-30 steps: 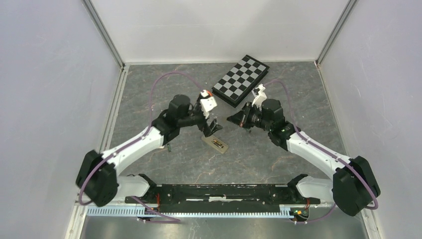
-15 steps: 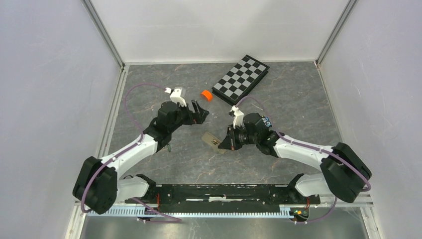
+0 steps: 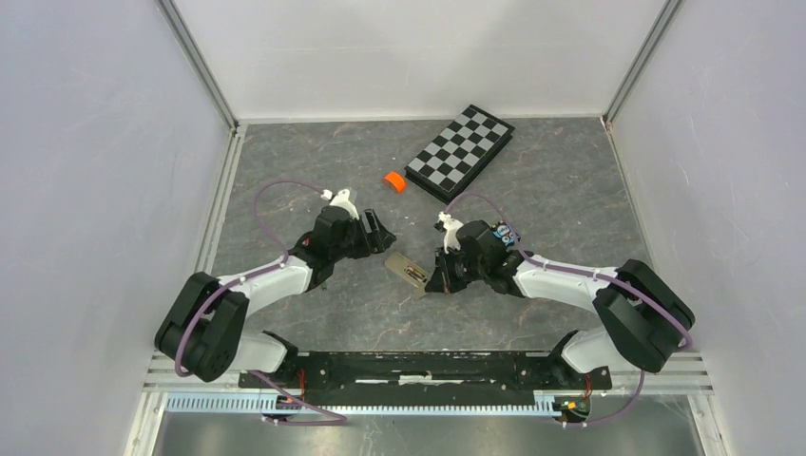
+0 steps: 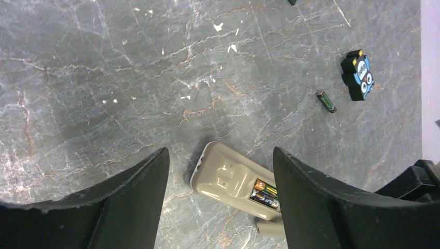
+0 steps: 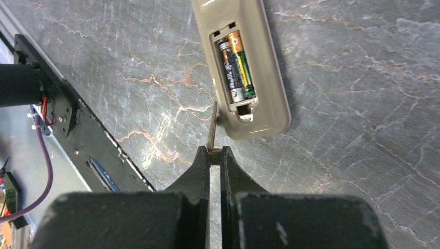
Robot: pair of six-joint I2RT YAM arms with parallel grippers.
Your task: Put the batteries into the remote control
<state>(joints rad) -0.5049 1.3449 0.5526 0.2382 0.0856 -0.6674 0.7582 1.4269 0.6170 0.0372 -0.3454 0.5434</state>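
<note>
Your right end effector (image 5: 215, 153) clamps the battery cover (image 5: 212, 127) edge-on, seemingly to shut the remote (image 5: 270, 78) just ahead over its batteries (image 5: 236, 65); your left end effector (image 4: 220, 155) hovers open.

Beige remote (image 5: 270, 72), checkered board (image 3: 460, 152), orange roll (image 3: 394, 180), grey marbled table (image 3: 570, 171)

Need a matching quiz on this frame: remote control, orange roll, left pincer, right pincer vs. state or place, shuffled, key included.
Column 1
1. remote control
2. orange roll
3. left pincer
4. right pincer

Column 2
A. shut on a thin beige piece
B. just left of the chessboard in the top view
C. open, nothing held
D. compartment uncovered, batteries inside

Pairs: 1-D, 2-B, 3-C, 4-A
</note>
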